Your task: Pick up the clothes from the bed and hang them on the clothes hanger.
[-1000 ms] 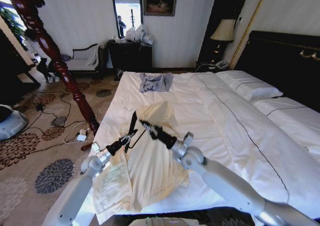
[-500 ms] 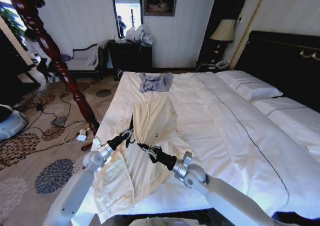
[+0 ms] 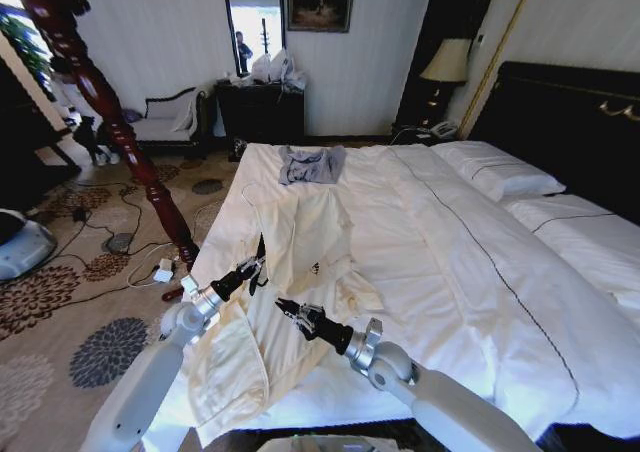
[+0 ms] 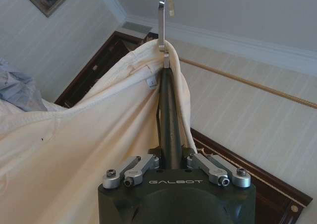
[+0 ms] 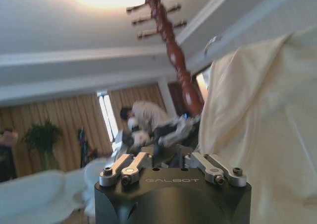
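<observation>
Near the lower centre of the head view, the right gripper [image 3: 284, 306] has drawn back and down from the clothes [image 3: 300, 262]; its fingers stand partly open. Left of centre, the left gripper [image 3: 246, 269] stays clenched on the clothes hanger [image 4: 166, 92]. Over the last 1 second the cream top has spread out along the bed [image 3: 480, 262] with its collar over the hanger's hook, so the hanging looks only half done.

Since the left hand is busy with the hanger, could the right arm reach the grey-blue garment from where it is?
Probably not without stretching: the right hand sits low near the bed's foot, the grey-blue garment far up, beyond the cream top.
</observation>
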Motion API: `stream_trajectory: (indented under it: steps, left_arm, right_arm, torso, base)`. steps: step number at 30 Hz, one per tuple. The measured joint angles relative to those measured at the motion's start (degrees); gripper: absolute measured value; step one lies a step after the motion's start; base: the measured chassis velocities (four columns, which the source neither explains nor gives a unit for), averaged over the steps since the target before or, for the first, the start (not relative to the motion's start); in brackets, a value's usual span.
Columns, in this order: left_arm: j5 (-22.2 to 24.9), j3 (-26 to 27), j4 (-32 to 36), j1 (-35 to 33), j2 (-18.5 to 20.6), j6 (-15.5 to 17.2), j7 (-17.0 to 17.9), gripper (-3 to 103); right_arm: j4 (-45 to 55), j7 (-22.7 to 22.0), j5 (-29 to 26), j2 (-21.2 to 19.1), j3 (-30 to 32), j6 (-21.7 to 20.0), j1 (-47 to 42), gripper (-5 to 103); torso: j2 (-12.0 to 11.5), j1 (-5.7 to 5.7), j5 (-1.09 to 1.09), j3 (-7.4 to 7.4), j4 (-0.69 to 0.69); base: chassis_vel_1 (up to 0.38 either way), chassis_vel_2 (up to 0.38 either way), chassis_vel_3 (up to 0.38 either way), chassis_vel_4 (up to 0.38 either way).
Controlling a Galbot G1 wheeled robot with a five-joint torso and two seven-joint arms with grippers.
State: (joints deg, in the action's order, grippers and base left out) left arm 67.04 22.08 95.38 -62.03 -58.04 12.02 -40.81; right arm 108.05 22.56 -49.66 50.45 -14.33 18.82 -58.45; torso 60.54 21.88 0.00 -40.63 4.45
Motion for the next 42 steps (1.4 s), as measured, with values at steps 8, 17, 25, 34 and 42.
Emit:
stream_trajectory:
  steps: [8, 17, 25, 34, 42]
  left_arm:
    - [-0.93, 2.61, 5.54, -7.44, 3.18, -0.33, -1.38, 18]
    - [-2.12, 3.33, 8.88, -10.98, 4.4, -0.48, -2.33, 18]
    - [-2.43, 3.39, 9.64, -11.98, 5.48, -0.59, -2.63, 18]
    - [-2.49, 3.2, 10.13, -12.53, 7.61, -0.8, -3.38, 18]
    - [-2.78, 1.64, 9.7, -11.22, 7.97, -0.81, -3.4, 18]
  right_arm:
    - [1.39, -21.38, -7.12, 1.36, 8.71, -6.4, 3.72, 68]
    - [0.7, -36.25, -18.74, 2.34, 15.94, -13.85, 10.22, 94]
    - [-1.7, -18.32, -4.96, -7.68, 22.48, -9.91, 9.43, 100]
    - [-15.08, 25.11, -0.32, -16.53, 20.79, -1.91, 20.61, 100]
    - [-24.97, 43.28, 7.34, -13.98, 12.75, -5.81, 36.92, 100]
  torso:
    - [0.0, 0.0, 0.0, 0.0, -0.02]
    - [0.0, 0.0, 0.0, 0.0, -0.02]
    - [0.0, 0.0, 0.01, 0.0, 0.02]
    - [0.0, 0.0, 0.0, 0.0, 0.0]
    - [0.0, 0.0, 0.02, -0.01, 0.01]
  base:
    - [0.0, 0.0, 0.0, 0.0]
    - [0.0, 0.0, 0.0, 0.0]
    - [0.0, 0.0, 0.0, 0.0]
    - [0.0, 0.0, 0.0, 0.0]
    - [0.0, 0.0, 0.0, 0.0]
